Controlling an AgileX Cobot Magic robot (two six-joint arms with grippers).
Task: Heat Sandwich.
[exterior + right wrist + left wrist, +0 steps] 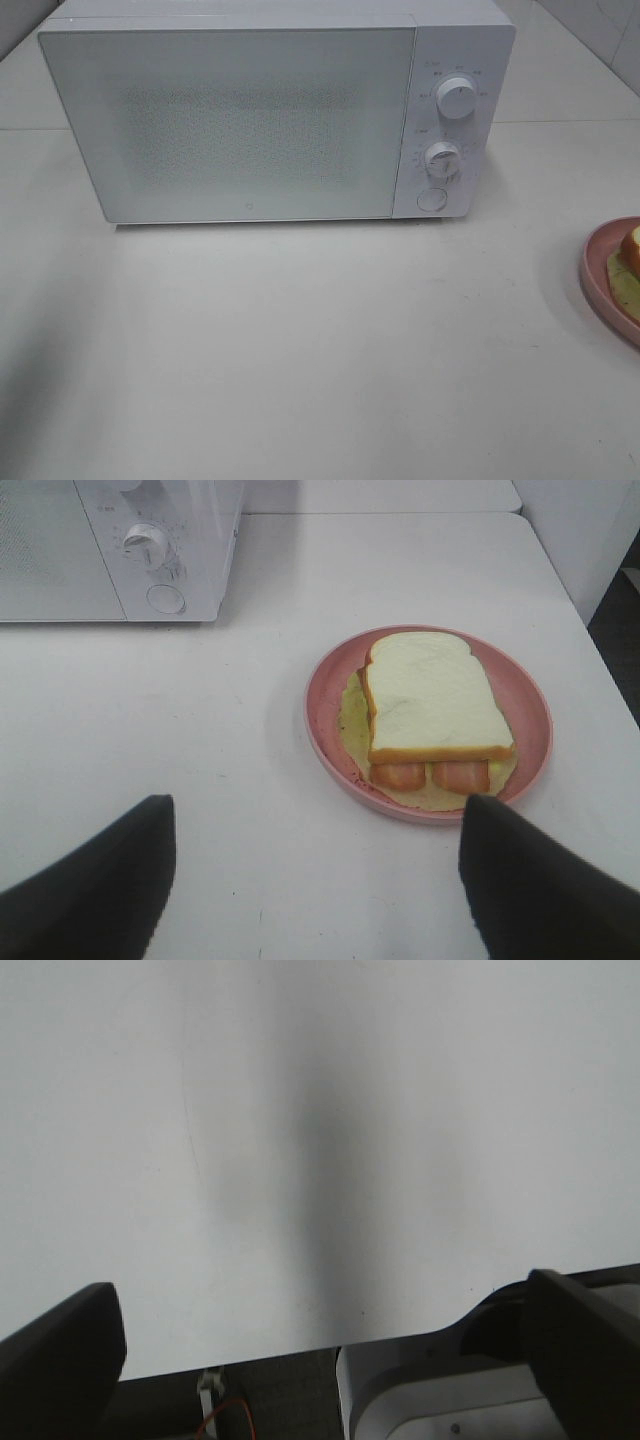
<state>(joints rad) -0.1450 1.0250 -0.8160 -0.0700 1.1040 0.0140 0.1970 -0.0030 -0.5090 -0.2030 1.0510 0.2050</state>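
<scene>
- sandwich [432, 702] sits on a pink plate [528, 695] on the white counter [320, 350], out at the right edge, well apart from the microwave [250, 120]
- microwave door's closed, 2 knobs [458, 102] on its right side
- left fingers [60, 1355] spread wide over bare counter, holding nothing
- right fingers [95, 885] apart too, near the plate, not touching it

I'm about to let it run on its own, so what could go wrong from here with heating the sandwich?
1. The microwave door is shut, so carrying the plate over first would likely mean a blocked entry.
2. The sandwich lies loose, with filling sticking out past the bread; tilting the plate could slide it off.
3. The plate sits near the table edge, so a nudge might push it over.
</scene>
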